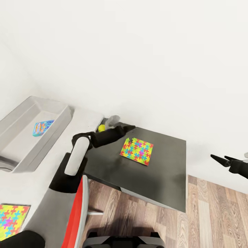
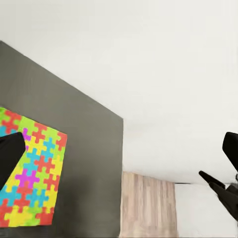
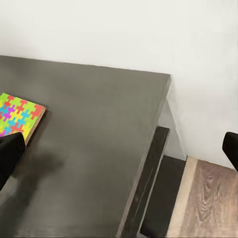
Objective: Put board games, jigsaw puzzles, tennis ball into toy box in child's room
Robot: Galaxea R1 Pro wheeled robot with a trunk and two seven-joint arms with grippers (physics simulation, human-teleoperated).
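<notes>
**Left hand at the puzzle's edge on the dark counter**

- Dark grey counter [image 1: 162,172] stands against the white wall. One jigsaw puzzle [image 1: 136,151] lies flat on it, brightly coloured, toward the wall side.
- Left hand [image 1: 129,129] reaches over the counter's back corner, tips just beyond the puzzle's far edge. Whether the fingers are apart or together: cannot tell, they read as one dark shape in the head view. In the left wrist view one dark finger [image 2: 10,153] overlaps the puzzle's edge.
- Tennis ball [image 1: 101,128], yellow, sits behind the left arm, near the wall, next to a blurred grey object.
- Toy box [image 1: 58,127], a pale grey tray, rests on the light counter to the left. One board game [image 1: 42,127], blue box, lies inside it.
- Second jigsaw puzzle [image 1: 12,220] lies on the light counter, at the picture's lower left corner.
- Right hand [image 1: 220,159] hangs over the wood floor [image 1: 213,220], well apart from the counter; its two pointed fingers stand wide apart, empty.
</notes>
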